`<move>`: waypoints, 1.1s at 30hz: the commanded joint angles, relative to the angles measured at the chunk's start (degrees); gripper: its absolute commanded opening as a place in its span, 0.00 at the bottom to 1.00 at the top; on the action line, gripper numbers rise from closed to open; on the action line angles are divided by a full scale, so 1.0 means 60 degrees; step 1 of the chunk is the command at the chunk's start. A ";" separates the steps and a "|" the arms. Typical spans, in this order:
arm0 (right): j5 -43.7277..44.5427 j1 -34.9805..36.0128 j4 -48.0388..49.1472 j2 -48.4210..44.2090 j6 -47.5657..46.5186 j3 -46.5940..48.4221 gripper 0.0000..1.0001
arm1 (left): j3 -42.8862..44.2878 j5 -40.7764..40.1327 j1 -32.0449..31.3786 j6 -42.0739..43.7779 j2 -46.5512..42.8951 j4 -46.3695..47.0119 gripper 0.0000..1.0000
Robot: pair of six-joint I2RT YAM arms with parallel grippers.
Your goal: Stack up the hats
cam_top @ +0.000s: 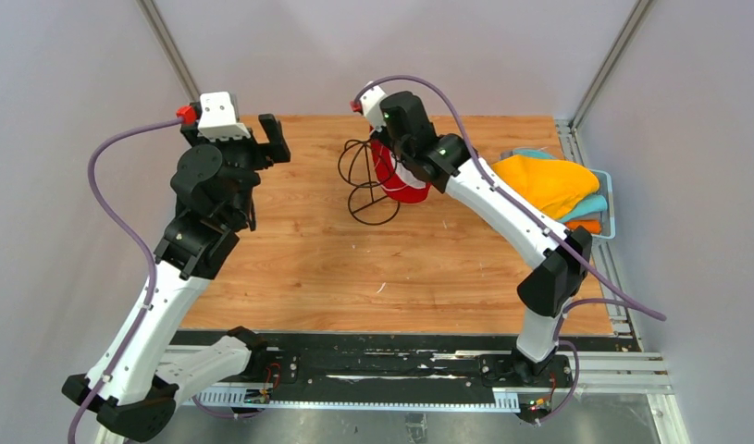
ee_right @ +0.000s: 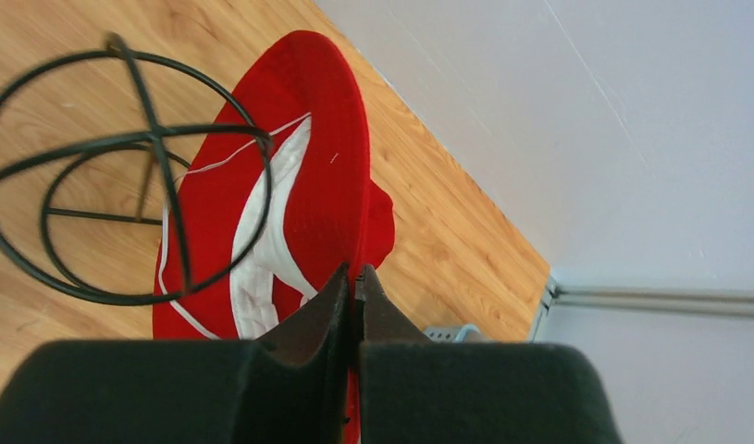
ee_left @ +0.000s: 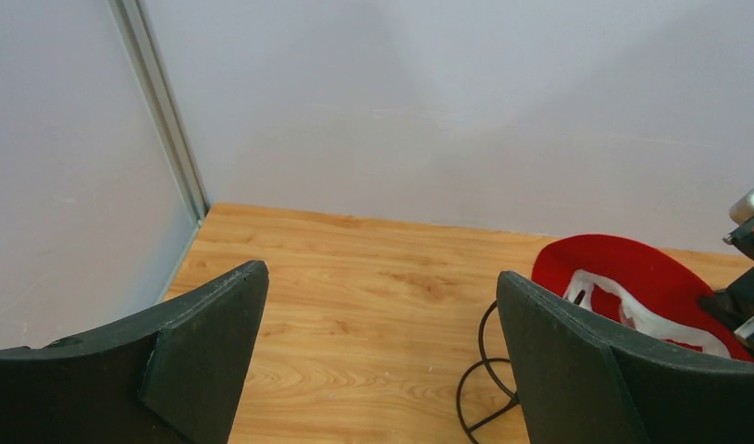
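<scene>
Forward, right arm (cam_top: 502, 199) outstretched, jaws tight on red hat (ee_right: 322, 157); left arm (cam_top: 169, 305) upright, jaws wide.

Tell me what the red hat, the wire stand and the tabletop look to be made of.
The red hat looks like soft matte fabric: it droops and folds, with white lining or tape inside. The wire stand is thin black rod, probably coated metal, holding rigid hoops. The tabletop is wood or wood-look laminate, smooth, with visible grain.

The right gripper (cam_top: 398, 159) holds the red hat (cam_top: 406, 191) just beside the wire stand (cam_top: 358, 198).
</scene>
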 commanded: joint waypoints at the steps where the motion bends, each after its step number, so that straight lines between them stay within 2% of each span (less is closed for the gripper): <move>1: -0.0156 0.0581 0.0116 0.0297 -0.0421 0.0710 0.00 | 0.0050 -0.0167 0.0121 0.0040 -0.0179 0.0142 0.98; 7: -0.0228 0.1146 0.0502 0.0619 -0.0758 0.0845 0.00 | -0.0064 -0.0187 0.0253 0.0007 -0.0299 0.0108 0.98; 12: 0.0029 0.1648 0.1723 0.0599 -0.1549 0.0209 0.00 | -0.0179 -0.0150 0.0410 -0.0057 -0.0400 0.0108 0.98; 21: 0.0304 0.2292 0.2836 0.0508 -0.2348 -0.0773 0.01 | -0.0299 -0.0013 0.0750 -0.0233 -0.0595 0.0003 0.98; 33: -0.0465 0.3027 0.4909 -0.0743 -0.2794 -0.4122 0.01 | -0.0130 -0.0063 0.1207 -0.0274 -0.0708 -0.0205 0.98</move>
